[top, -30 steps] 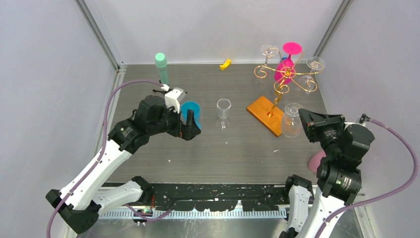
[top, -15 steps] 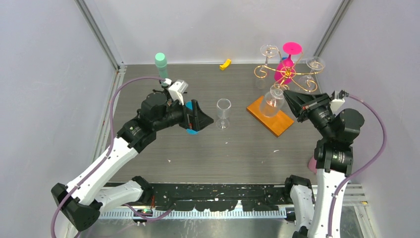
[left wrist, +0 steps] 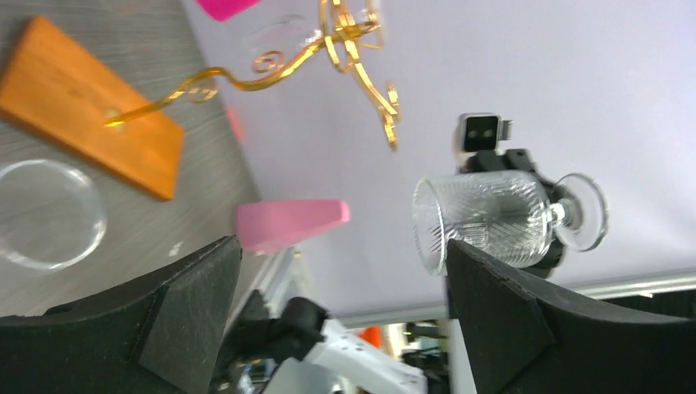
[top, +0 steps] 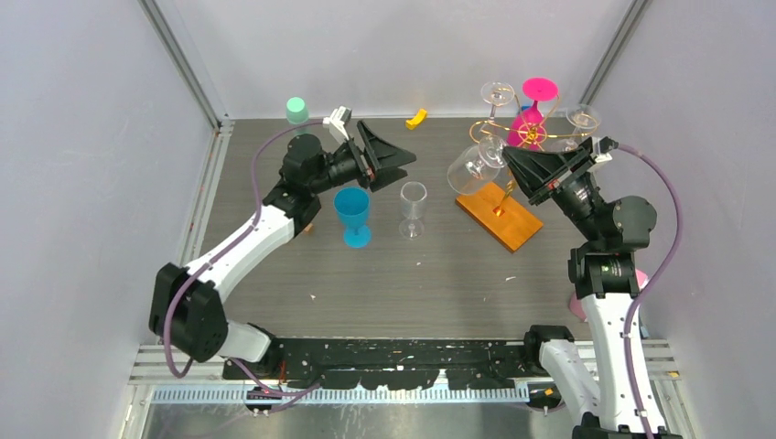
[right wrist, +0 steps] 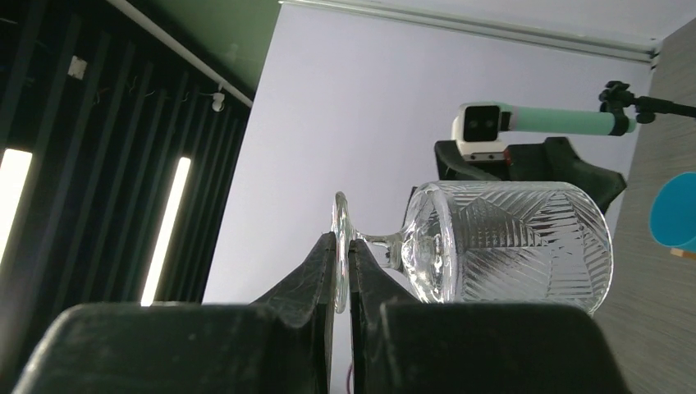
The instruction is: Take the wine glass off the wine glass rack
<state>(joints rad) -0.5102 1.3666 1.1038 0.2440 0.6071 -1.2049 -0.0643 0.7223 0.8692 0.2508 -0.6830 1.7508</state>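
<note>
Jaws of the right gripper [right wrist: 341,246] were pinched nearly together on the round foot of a clear, cut-patterned wine glass [top: 471,166]. It was held sideways in the air, off the thin gold wire wine glass rack [top: 529,137], with its bowl pointing toward the left arm. The left gripper [top: 409,163] hung raised, its jaws spread wide and empty, facing the glass. A blue plastic goblet [top: 352,208] and a small clear stemmed glass [top: 413,203] stood upright on the grey table [top: 412,283].

the clear wine glass [right wrist: 509,242] carries cut chevron lines. the thin wire wine glass rack [top: 529,137] is gold on an orange-brown wooden base [top: 485,206]. a plastic goblet [top: 352,215] is blue.
</note>
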